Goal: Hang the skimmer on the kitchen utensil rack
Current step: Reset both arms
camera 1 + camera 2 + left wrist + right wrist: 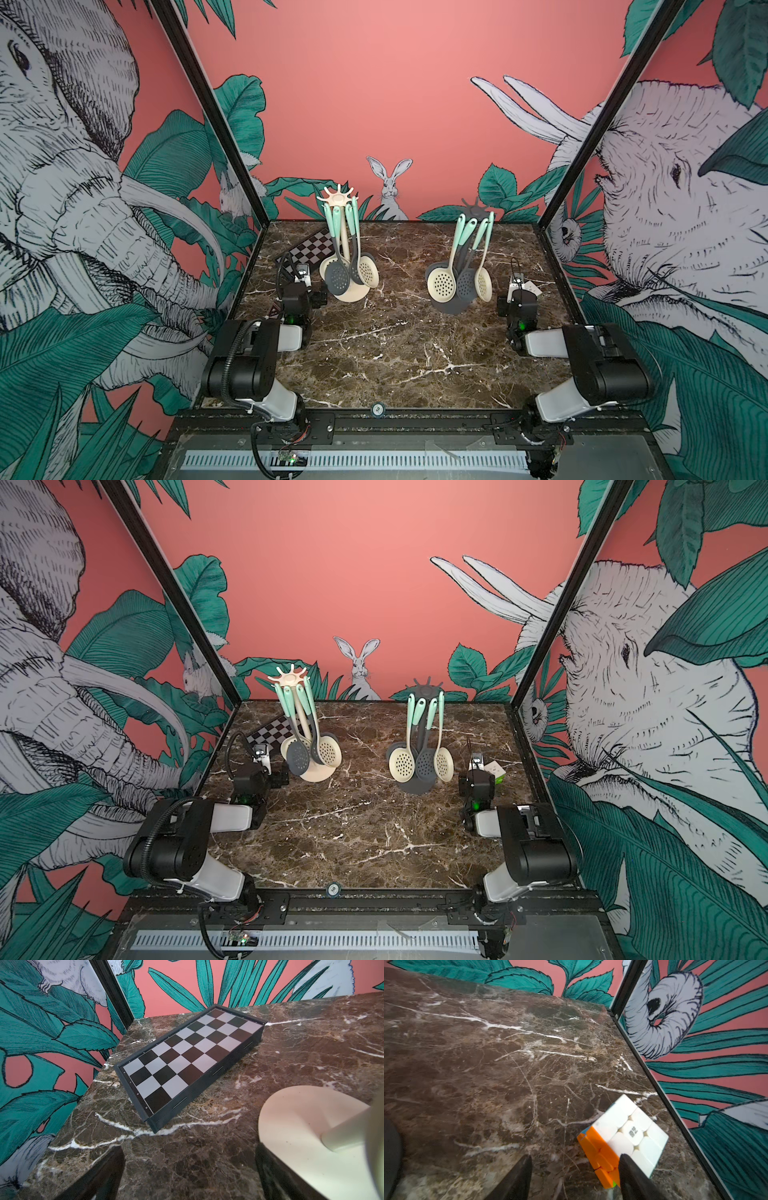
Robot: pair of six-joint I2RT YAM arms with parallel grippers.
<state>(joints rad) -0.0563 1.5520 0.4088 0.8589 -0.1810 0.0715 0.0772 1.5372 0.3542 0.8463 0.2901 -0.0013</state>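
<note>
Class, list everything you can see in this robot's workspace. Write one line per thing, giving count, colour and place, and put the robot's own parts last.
cream rack: one, cream, standing far left on the table
grey rack: one, dark grey, standing far right of centre
cream-rack skimmers: several, cream or grey heads with mint handles, hanging; overlap hides the exact count
grey-rack skimmers: several, same colours, hanging
chessboard: one, black and white, flat in the far left corner
puzzle cube: one, white top and orange side, by the right edge
table: one, brown marble
left arm: one, black and white, near left
right arm: one, black and white, near right
left pincer: one, black, open, beside the cream rack's base
right pincer: one, black, open, by the cube
</note>
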